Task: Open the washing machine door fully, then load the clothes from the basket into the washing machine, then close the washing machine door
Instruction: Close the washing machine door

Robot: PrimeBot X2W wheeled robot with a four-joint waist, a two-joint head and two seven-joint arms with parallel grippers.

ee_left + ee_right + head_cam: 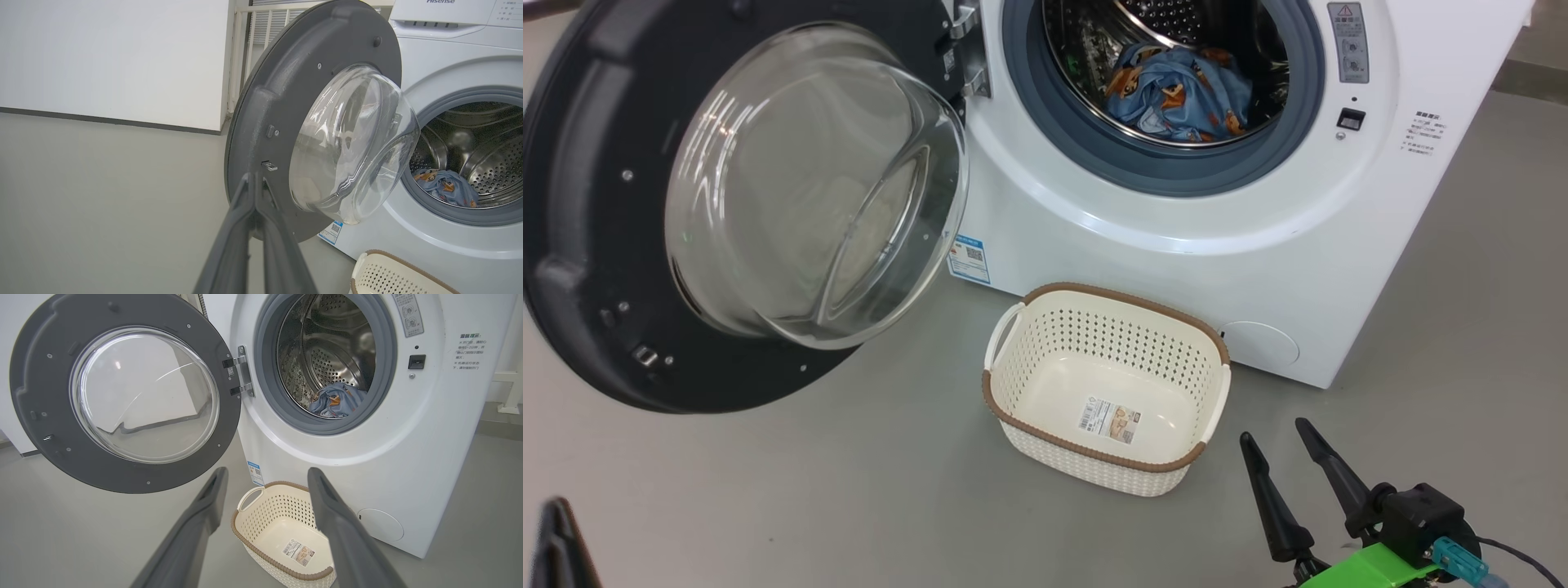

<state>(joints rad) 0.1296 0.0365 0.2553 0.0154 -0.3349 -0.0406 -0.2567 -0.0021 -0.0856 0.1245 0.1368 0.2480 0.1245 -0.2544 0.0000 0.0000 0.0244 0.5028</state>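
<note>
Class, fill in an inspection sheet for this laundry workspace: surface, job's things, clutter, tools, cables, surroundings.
Surface: grey floor, smooth.
Job's things: washing machine door open wide; clothes inside the washing machine; basket empty, on the floor in front of it.
Clutter: nothing seen.
Tools: left tool shut, tips by the door's rim, contact unclear; right tool open, holding nothing.
Cables: dark cable at the right tool's wrist.
Surroundings: white wall beyond the door.
</note>
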